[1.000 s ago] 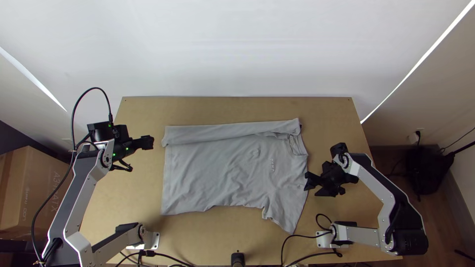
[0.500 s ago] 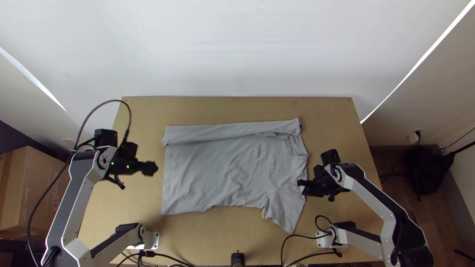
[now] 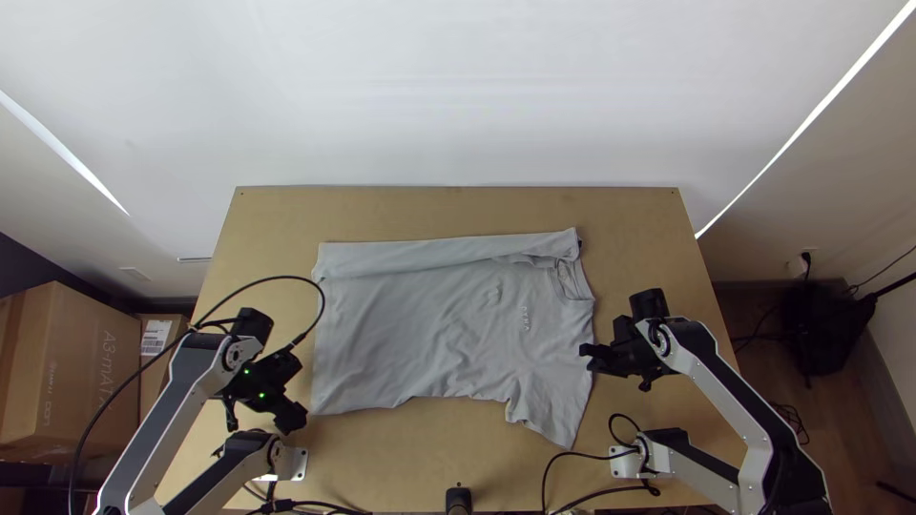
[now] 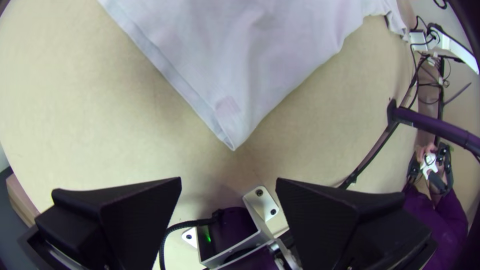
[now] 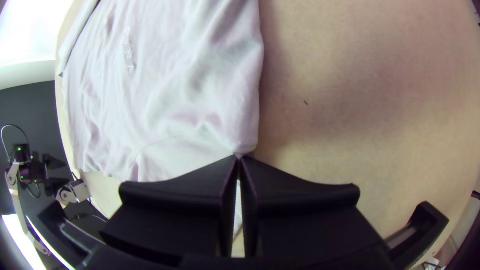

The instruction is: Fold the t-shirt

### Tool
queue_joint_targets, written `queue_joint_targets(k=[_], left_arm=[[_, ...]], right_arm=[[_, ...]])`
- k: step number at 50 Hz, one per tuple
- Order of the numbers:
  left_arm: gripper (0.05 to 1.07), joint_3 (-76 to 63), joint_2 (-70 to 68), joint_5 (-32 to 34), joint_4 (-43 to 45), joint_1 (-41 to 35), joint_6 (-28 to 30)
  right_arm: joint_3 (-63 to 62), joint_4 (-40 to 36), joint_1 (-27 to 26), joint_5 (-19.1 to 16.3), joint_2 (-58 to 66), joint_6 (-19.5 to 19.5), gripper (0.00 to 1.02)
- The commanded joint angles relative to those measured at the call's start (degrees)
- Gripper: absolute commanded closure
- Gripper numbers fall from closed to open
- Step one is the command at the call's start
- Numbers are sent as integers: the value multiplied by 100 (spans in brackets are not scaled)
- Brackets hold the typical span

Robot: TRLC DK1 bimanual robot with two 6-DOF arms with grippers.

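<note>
Left pincer (image 3: 289, 417), top view: positioned over the near left part of the tabletop (image 3: 458, 210), just outside the near hem corner of the t-shirt. Right pincer (image 3: 586, 353): located at the shirt's collar-end edge, between the collar (image 3: 574, 279) and the near sleeve (image 3: 553, 424). The t-shirt (image 3: 420, 329) lies in the middle of the tabletop, hem toward the left arm and collar toward the right. Its far side is turned inward as a long folded strip (image 3: 429, 254); the near side is spread, with the sleeve extended and mild wrinkles across the body.

Left wrist view: the pincer is open, its two fingers (image 4: 135, 210) well apart with no cloth between them. The hem corner (image 4: 231, 140) lies flat, ahead of the gap.

Right wrist view: the pincer is closed, its fingertips together on a small pinch of cloth (image 5: 245, 147) at the shirt's edge. Grip depth cannot be determined.

Step in hand, as judged: preparation of the second side fold, the first lengthwise fold being in place. Next move: align the left pincer with the near hem corner, lower it, and close on the cloth. Then raise both grips together and carry the near side across toward the folded strip. Caution: a shallow right pinch may slip under load; unequal lift may skew the fold.
</note>
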Motion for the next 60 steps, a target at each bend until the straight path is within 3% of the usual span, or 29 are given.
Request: queue_joint_targets(k=[1, 4, 22, 28, 31, 34, 35, 47, 55, 60], left_arm=[[18, -114, 132, -66, 190, -264, -134], [21, -123, 352, -66, 322, -395, -195], [22, 53, 1802, -83, 946, -1538, -802], [42, 123, 1987, -13, 1288, -1626, -925], [67, 150, 1987, 163, 1367, -1617, -925], [101, 176, 1943, 224, 1570, -1573, -942], [105, 176, 1925, 224, 1587, -1555, -934], [105, 62, 1503, 260, 1596, -615, -362], [105, 0, 1266, 268, 1403, 114, 147], [105, 62, 1099, 268, 1227, 150, 165]], right_arm=[[-97, -64, -42, 28, -137, 82, 100], [-114, -64, -42, 28, -155, 90, 100], [-71, -82, -33, 28, -190, 82, 100], [-27, -99, -94, 28, -260, 64, 100], [-27, -108, -156, 37, -295, 20, 100], [-18, -135, -261, 37, -313, -68, 100], [-9, -161, -323, 37, -322, -138, 100], [132, -284, -1114, 28, -164, -490, 100], [202, -284, -1263, 28, 197, -534, 100], [369, -345, -1105, 11, 144, -402, 100]])
